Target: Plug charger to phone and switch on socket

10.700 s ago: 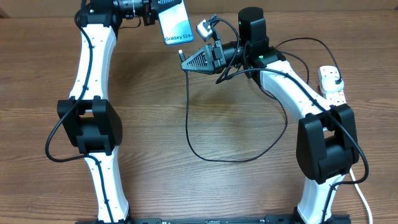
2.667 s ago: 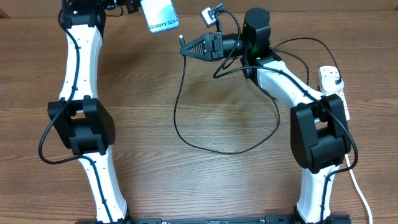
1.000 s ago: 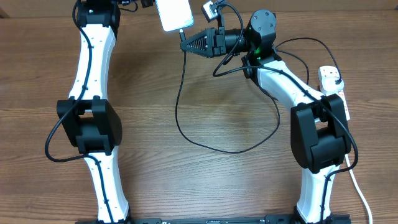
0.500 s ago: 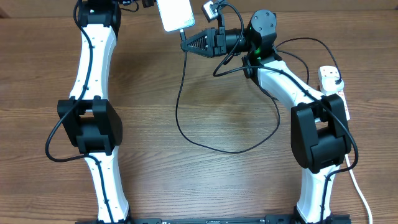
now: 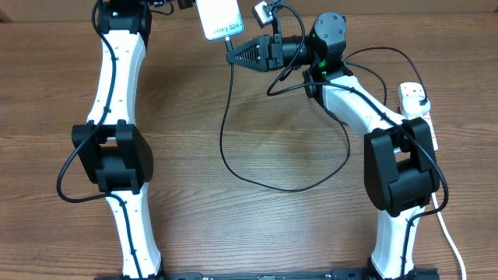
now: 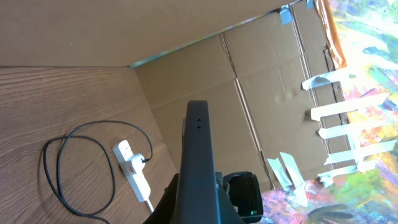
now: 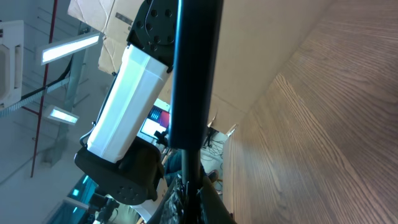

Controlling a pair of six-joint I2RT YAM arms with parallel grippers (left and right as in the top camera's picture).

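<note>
The right gripper (image 5: 232, 56) has its fingers (image 5: 253, 53) squeezed shut on the little tip end of the charger (image 5: 226, 132). The tip sits right at the bottom edge of the phone (image 5: 218, 15). I cannot tell if it is in the hole yet. The left gripper (image 5: 187, 5) is squeezed shut too, on the side of the phone. It holds the phone up in the air near the far edge of the table (image 5: 296, 233).

From the tip, the thin black wire hangs down and makes a big loop on the wood. Then it runs to the socket (image 5: 415, 105), the white strip far over on the right, where the white plug sits in it.

The wire looks light and floppy, so I think it is best held by the hard tip, not the soft part. The phone looks smooth and slippery and could crack, so hold its edges, firm but gentle. The tip is tiny and may bend if it goes in crooked.
</note>
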